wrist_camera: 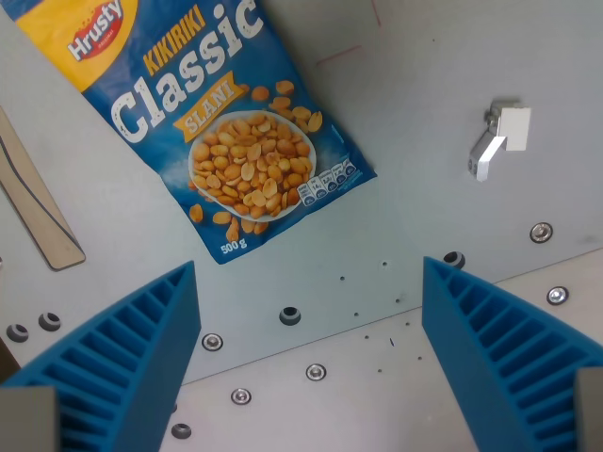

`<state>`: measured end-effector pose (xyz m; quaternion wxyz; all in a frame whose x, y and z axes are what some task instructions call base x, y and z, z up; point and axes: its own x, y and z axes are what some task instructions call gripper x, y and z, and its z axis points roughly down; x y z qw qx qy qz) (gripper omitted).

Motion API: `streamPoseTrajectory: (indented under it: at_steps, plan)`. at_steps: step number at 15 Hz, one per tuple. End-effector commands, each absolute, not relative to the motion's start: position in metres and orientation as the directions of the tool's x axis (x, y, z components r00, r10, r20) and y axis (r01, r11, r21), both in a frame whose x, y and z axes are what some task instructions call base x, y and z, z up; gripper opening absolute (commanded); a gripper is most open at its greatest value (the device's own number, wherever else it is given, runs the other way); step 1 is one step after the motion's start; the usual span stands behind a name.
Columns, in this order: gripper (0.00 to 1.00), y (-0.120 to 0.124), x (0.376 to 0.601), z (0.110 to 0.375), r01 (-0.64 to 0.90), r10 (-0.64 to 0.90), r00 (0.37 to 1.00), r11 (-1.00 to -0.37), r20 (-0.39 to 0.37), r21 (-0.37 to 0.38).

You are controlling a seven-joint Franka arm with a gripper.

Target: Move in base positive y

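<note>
In the wrist view my gripper (pixel 311 282) is open and empty. Its two blue ribbed fingers (pixel 141 348) stand wide apart at the bottom left and bottom right. Above them a blue Hrusty Kikiriki Classic peanut bag (pixel 212 113) lies flat on the grey table (pixel 424 207), tilted, filling the upper left. The gripper is above the table, below the bag in the picture, and touches nothing.
A small white bracket (pixel 499 139) stands on the table at the upper right. A beige wooden strip (pixel 38 212) lies at the left edge. Several bolts and holes (pixel 290 314) dot the plate, and a seam runs across the lower part.
</note>
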<state>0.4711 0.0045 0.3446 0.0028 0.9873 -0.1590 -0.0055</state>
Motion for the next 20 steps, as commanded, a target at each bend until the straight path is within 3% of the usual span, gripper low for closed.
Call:
streamPoseTrajectory:
  at_steps: [1,20]
  plan:
    - [1.0,0.01,0.469,0.347,-0.314,-0.314,0.949,-0.949,-0.006,0.006]
    - [1.0,0.118,0.445,0.346,-0.314,-0.314,0.949,-0.949,-0.006,0.006]
